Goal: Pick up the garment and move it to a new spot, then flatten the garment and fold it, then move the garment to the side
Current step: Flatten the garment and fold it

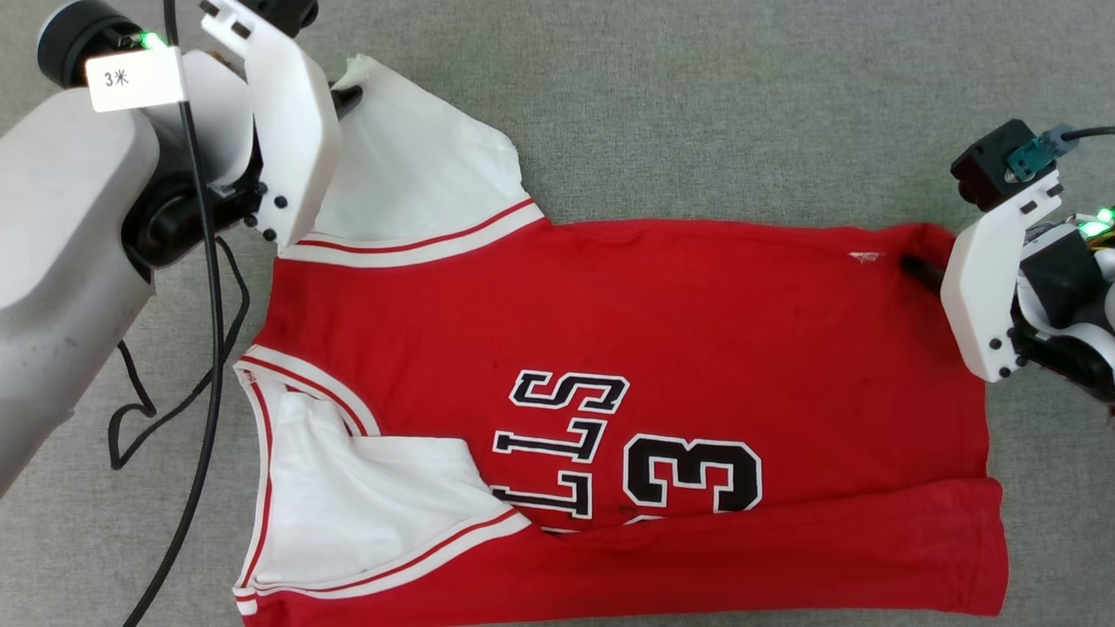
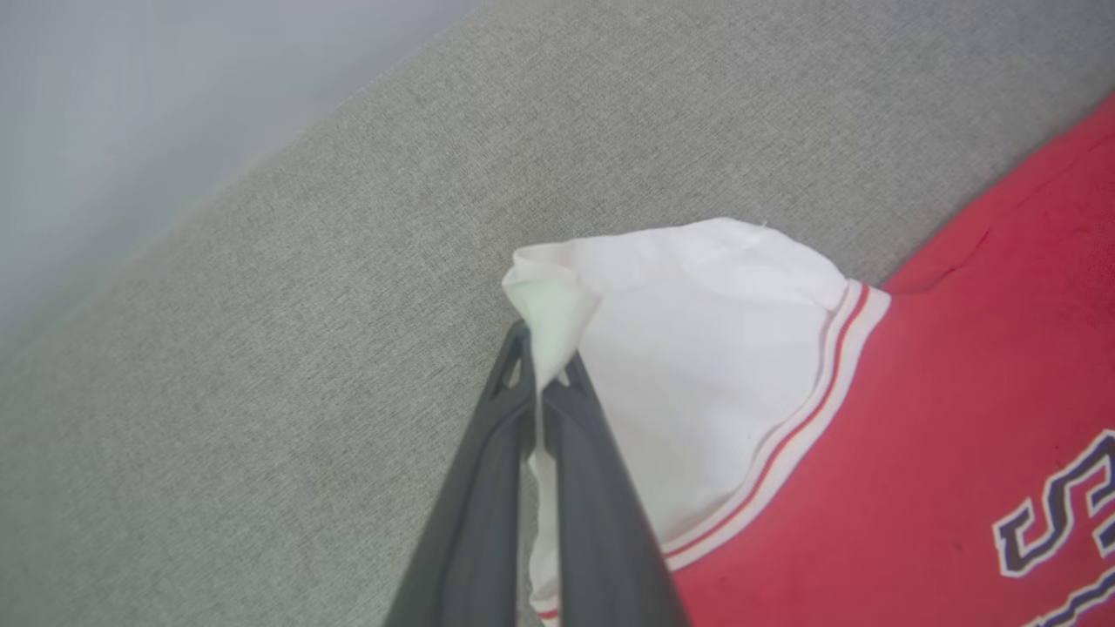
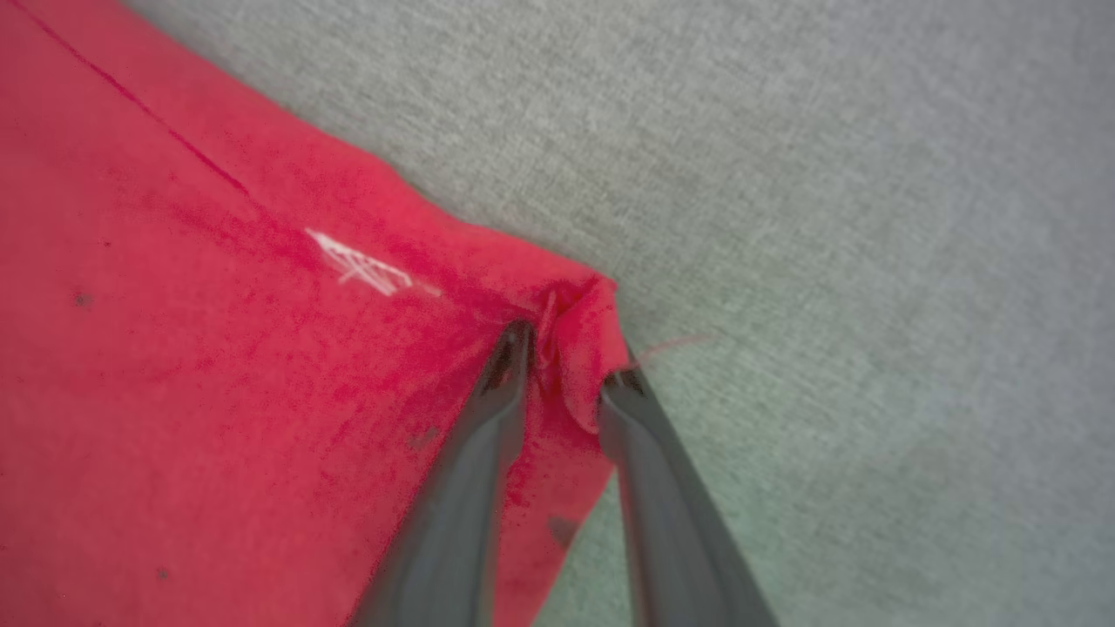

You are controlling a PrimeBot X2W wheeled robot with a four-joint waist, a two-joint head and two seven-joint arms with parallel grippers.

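Note:
The garment (image 1: pixel 697 305) lies spread on the grey surface, letters and a 3 facing up, with its near long edge folded over. My left gripper (image 1: pixel 348 96) is at the far left, shut on the tip of the upper white sleeve (image 2: pixel 697 348); the left wrist view shows the cloth pinched between the left gripper (image 2: pixel 540 348) fingers. My right gripper (image 1: pixel 919 266) is at the garment's far right corner. In the right wrist view the right gripper (image 3: pixel 566 357) has its two fingers apart, with the bunched red corner (image 3: pixel 579 348) standing between them.
A black cable (image 1: pixel 209 348) hangs from my left arm and loops over the grey cloth surface (image 1: pixel 740 104) left of the garment. The far edge of that surface (image 2: pixel 261 165) shows in the left wrist view. Bare grey cloth lies beyond and right of the garment.

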